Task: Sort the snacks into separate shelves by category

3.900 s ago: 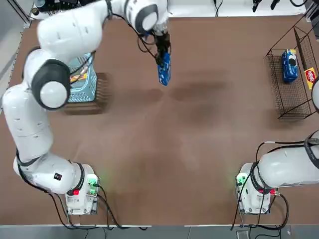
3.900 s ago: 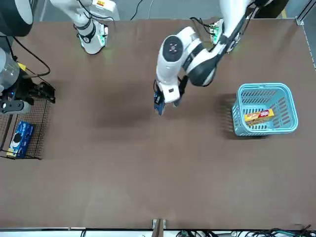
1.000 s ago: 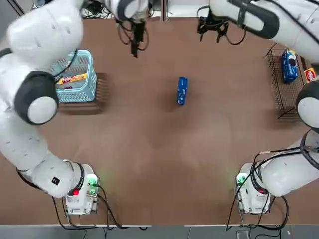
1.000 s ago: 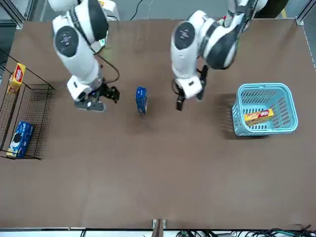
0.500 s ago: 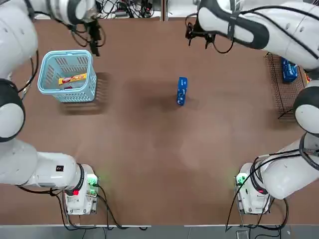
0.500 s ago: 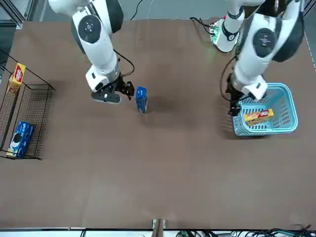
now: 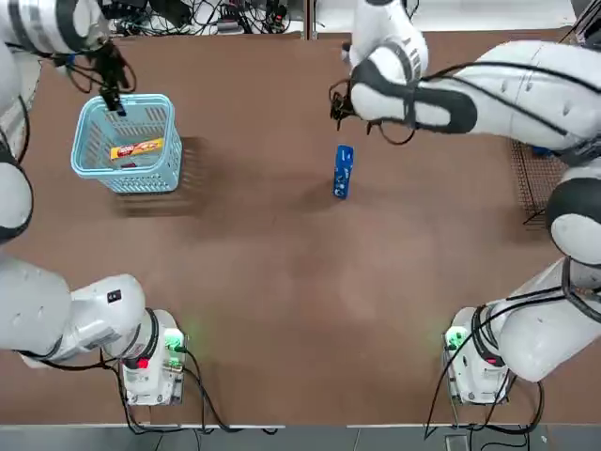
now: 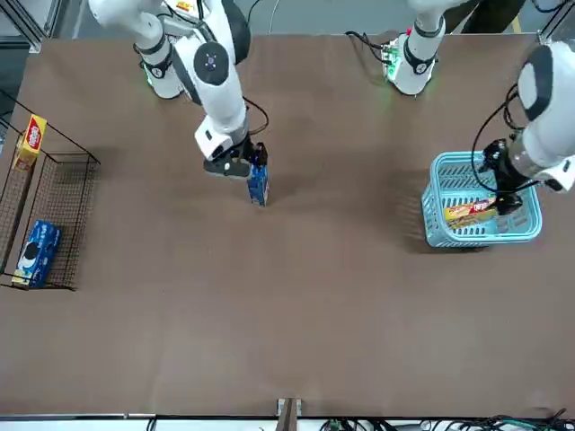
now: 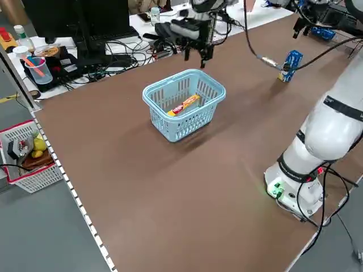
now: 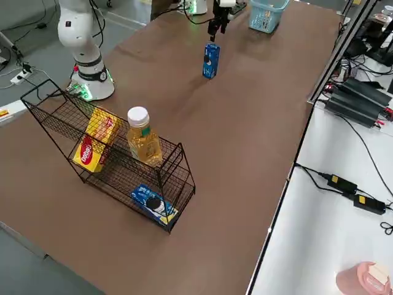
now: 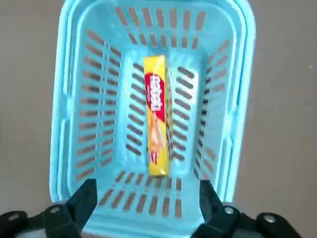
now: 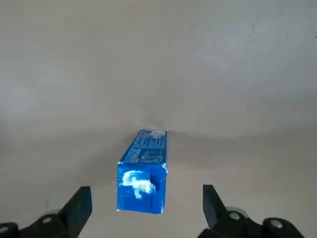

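Note:
A blue snack box point(image 7: 343, 171) point(image 8: 258, 182) point(image 12: 143, 173) stands on end mid-table. My right gripper point(image 8: 246, 162) point(image 12: 144, 197) hovers close over it, open, its fingers flanking the box's top without touching. A flat yellow snack point(image 7: 136, 148) point(image 11: 156, 121) lies in the light blue basket point(image 7: 94, 167) point(image 11: 74, 99). My left gripper point(image 7: 111, 89) point(image 8: 503, 184) point(image 11: 146, 196) hangs open and empty above the basket's rim. The black wire shelves point(image 10: 123, 169) point(image 8: 54, 193) hold a yellow box point(image 10: 92, 147) and a blue packet point(image 10: 153, 203).
A bottle of yellow liquid point(image 10: 144, 138) stands on the rack's upper tier. The rack sits at the table's right edge, the basket at the far left. Bare brown tabletop point(image 7: 300, 301) lies between them and toward the arm bases.
My left gripper swung from the table's far middle over to the basket. My right gripper came in from the right and dropped over the blue box. The box has moved from my left gripper to the table.

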`<state>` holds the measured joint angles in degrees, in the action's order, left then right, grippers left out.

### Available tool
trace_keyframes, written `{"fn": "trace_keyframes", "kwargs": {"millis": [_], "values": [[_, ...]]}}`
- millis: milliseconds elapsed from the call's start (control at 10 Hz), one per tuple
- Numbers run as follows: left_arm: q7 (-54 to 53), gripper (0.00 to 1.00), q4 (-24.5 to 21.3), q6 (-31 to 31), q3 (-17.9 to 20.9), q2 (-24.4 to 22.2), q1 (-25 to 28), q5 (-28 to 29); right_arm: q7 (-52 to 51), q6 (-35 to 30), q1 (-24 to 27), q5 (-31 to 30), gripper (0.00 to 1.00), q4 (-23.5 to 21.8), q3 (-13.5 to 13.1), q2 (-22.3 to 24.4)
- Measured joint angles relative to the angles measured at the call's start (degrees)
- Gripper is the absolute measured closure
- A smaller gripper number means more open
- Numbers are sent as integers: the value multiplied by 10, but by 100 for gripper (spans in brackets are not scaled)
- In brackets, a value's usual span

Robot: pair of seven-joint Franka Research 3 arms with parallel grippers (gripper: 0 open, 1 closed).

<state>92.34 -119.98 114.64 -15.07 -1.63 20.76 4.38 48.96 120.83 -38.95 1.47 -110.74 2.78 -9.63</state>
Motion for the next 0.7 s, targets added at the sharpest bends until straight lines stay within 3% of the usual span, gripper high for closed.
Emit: {"fn": "trace_keyframes", "kwargs": {"millis": [700], "values": [[-43, 9, -152, 173, -2, -21, 32, 0, 13, 66, -45, 0, 1, -53, 0, -12]]}}
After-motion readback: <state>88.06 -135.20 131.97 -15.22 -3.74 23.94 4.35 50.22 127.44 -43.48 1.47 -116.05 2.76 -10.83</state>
